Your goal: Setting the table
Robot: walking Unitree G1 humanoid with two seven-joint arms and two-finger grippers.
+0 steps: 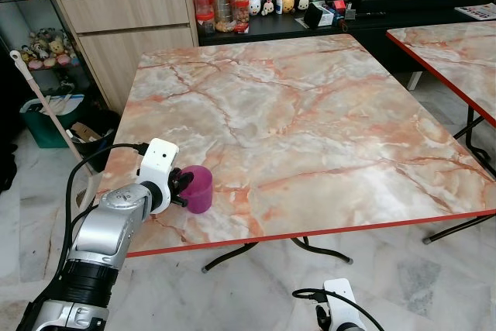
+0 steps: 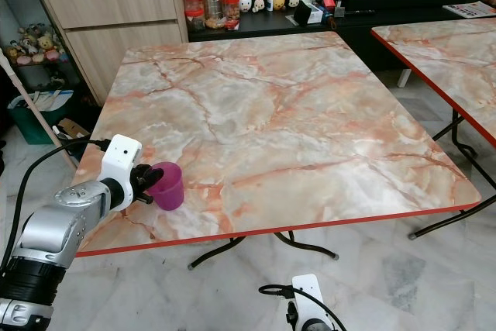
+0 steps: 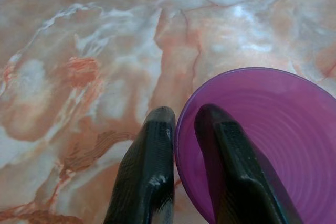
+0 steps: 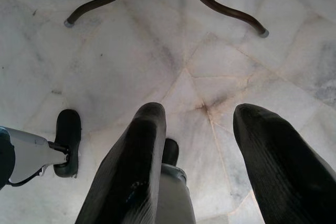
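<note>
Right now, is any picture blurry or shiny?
Left eye view: sharp, with pale glare on the marble table. Left wrist view: the purple cup and left gripper fingers look soft up close. Right wrist view: right gripper fingers blurred, floor clear.

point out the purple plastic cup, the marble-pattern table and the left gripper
purple plastic cup (image 1: 198,189), left eye view, on its outer side wall
marble-pattern table with red edge (image 1: 310,114), left eye view, on bare tabletop
left gripper (image 3: 185,124), left wrist view, midway between fingertips at the cup's rim
</note>
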